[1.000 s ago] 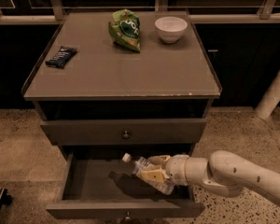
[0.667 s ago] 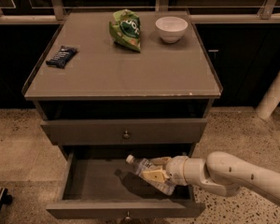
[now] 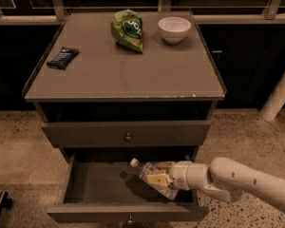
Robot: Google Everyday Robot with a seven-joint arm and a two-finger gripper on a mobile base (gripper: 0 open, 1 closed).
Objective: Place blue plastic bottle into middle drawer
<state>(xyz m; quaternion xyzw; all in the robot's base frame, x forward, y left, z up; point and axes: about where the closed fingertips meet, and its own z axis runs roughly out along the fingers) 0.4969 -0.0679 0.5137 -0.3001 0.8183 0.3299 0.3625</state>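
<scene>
Now we see our gripper [image 3: 159,174], fingers clamped on the tilted blue plastic bottle [image 3: 143,168], over the open middle drawer [image 3: 109,212], below the front-right corner of the worktop [image 3: 123,75].

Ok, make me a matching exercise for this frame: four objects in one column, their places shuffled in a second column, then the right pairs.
Things
1. small clear plastic bottle with white cap and pale blue label
2. crumpled green snack bag
3. round white bowl
4. dark wrapped bar

Places
A. left edge of the grey cabinet top
B. back right of the top
C. held in the gripper, at the open middle drawer
D. back centre of the top

Pairs: 1-C, 2-D, 3-B, 4-A
</scene>
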